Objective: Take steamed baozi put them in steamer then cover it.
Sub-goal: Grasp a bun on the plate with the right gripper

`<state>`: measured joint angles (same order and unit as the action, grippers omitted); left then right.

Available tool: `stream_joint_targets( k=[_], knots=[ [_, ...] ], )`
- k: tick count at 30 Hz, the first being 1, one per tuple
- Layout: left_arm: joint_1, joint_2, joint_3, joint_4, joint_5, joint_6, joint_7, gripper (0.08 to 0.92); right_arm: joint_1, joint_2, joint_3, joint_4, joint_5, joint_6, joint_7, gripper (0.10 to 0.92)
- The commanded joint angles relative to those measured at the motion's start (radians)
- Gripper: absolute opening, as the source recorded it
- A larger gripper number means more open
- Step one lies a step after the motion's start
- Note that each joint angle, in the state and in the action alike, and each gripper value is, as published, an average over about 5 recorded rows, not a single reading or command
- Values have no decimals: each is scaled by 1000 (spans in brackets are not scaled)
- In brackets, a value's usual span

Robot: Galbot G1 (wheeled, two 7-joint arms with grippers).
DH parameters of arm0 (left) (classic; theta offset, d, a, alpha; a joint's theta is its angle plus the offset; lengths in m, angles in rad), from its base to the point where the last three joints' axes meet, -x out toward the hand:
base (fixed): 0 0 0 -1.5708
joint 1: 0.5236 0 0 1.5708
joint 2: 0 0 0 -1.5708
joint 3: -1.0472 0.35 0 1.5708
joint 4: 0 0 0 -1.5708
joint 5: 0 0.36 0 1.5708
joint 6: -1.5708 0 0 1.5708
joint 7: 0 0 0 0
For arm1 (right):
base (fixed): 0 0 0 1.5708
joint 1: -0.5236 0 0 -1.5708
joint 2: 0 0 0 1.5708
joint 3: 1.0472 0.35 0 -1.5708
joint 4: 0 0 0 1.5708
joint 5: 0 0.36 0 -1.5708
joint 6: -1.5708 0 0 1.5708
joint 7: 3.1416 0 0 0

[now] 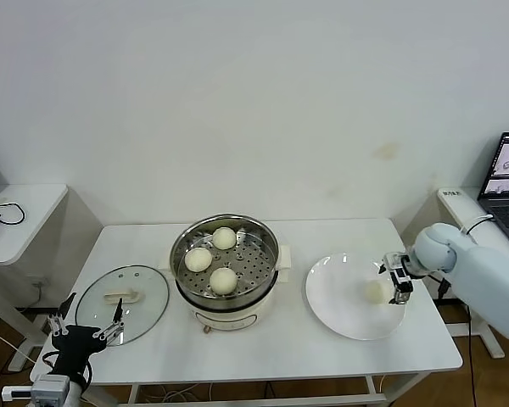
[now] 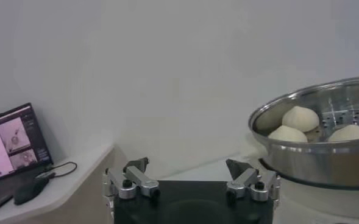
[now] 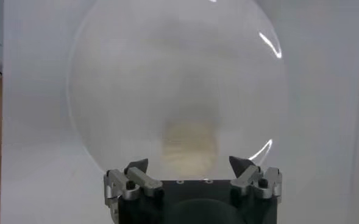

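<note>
From the head camera, a round shiny stainless-steel perforated steamer [image 1: 253, 253] sits on a cream-white electric pot [image 1: 234, 317] in the middle of a smooth white table [image 1: 271, 348]. Three small, smooth, cream-white steamed baozi [image 1: 224, 280] lie apart on its holed floor. A fourth bun [image 1: 374, 292] rests on the right part of a flat, glossy white plate [image 1: 339, 309] to the right of the pot. The right gripper [image 1: 396, 280] hangs just beside that bun at the plate's right rim, fingers spread, holding nothing. On the left lies a round clear glass lid [image 1: 144, 305] with a cream handle [image 1: 123, 297]. The left gripper [image 1: 89, 331] hovers at the lid's near edge, also spread and empty; its arm is cut off by the frame.

In the left wrist view, the left gripper's [image 2: 188, 178] metal fingers [image 2: 133, 180] stand wide apart. Beyond them, the steamer's polished wall [image 2: 325, 159] is cropped at the edge, with three bun tops [image 2: 300, 117] showing over the rim.

In the right wrist view, the right gripper [image 3: 191, 176] is likewise wide open above the plate [image 3: 136, 73]. The bun [image 3: 190, 141] shows only as a pale tan blur, its outline hard to make out.
</note>
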<state>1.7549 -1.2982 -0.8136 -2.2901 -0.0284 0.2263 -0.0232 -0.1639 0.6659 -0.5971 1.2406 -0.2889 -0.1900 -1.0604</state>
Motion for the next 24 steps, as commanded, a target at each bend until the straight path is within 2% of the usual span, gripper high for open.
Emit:
stream_joint_targets(
  k=[1, 12, 24],
  knots=[
    [-2, 0, -2, 3, -1, 0, 0, 823, -38, 84, 39, -113, -33, 4, 17, 823],
    [-2, -5, -1, 4, -1, 0, 0, 823, -39, 114, 41, -147, -60, -6, 12, 808],
    [2, -12, -2, 0, 0, -1, 0, 823, 21, 92, 2, -114, -23, -22, -16, 659]
  ],
)
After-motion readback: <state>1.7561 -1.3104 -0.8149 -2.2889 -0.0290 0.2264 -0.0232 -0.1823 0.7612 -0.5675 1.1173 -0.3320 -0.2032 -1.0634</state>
